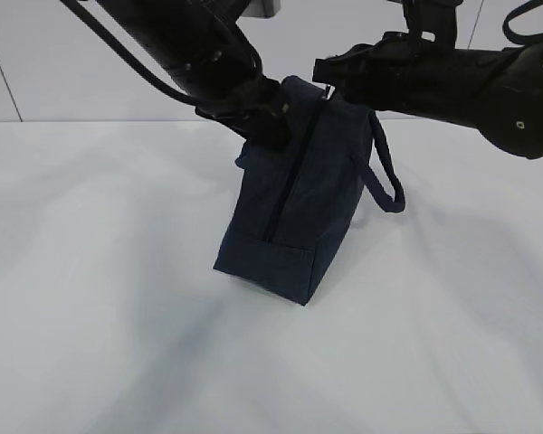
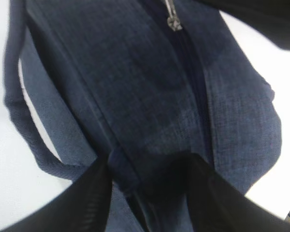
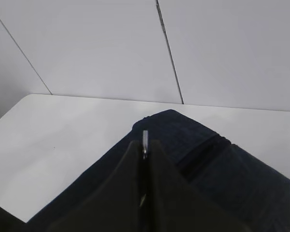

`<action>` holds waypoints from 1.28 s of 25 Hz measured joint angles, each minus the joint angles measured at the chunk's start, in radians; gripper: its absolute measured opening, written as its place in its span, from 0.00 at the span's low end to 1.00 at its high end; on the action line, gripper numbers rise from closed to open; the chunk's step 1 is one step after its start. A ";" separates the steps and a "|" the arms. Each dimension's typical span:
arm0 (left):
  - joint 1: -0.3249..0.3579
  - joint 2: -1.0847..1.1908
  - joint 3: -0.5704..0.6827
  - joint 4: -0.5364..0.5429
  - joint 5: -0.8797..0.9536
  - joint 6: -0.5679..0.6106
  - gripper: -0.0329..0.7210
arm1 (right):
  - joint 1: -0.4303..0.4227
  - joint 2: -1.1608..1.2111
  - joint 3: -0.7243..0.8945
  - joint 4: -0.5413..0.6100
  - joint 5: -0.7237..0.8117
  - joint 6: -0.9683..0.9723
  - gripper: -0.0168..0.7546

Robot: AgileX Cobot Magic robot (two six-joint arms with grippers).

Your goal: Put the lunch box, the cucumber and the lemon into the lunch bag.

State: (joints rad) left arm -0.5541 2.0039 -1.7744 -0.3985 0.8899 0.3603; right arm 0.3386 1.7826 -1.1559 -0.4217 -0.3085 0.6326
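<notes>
1. The lunch bag [image 1: 294, 203] is a box-shaped case of dark navy woven fabric with a fine denim-like grain. It stands tipped up on the white table [image 1: 90, 298]: one short end rests on the surface and the far end is lifted between the two arms.
2. A closed zipper [image 1: 290, 185] runs as a dark line along the bag's upper face, from the raised end down toward the stitched band near the resting end.
3. A rounded loop handle [image 1: 386, 176] of the same navy cloth hangs off the bag's right side. The left wrist view shows another padded strap [image 2: 19, 111] curving beside the bag's left edge.
4. The left gripper [image 1: 258, 113], black and matte, presses into the bag's upper left corner. In the left wrist view its two dark fingers [image 2: 87, 198] straddle a raised fold of fabric, narrowly spread and not yet pinching the cloth.
5. The right gripper [image 3: 145, 153] meets the bag at its raised top end. Its fingers are drawn together into a narrow wedge, with a thin silver zipper pull [image 3: 145, 140] nipped at their tips.
6. In the left wrist view the small metal pull [image 2: 173, 19] sits at the top of the zipper line, near the upper edge.
7. The table is smooth, pale and matte, and white wall panels [image 3: 111, 48] stand behind the bag.
</notes>
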 joint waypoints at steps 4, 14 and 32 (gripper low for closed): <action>0.004 0.032 0.000 -0.031 0.016 0.018 0.41 | 0.000 0.000 0.000 0.000 0.000 0.000 0.02; 0.004 0.035 0.000 -0.012 0.074 0.039 0.07 | 0.000 0.018 0.000 0.034 0.000 0.000 0.02; 0.004 -0.001 -0.005 0.005 0.229 0.040 0.06 | -0.034 0.115 -0.170 0.047 0.107 0.000 0.02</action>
State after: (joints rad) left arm -0.5501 2.0026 -1.7797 -0.3930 1.1191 0.3999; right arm 0.3047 1.8979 -1.3256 -0.3751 -0.2016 0.6326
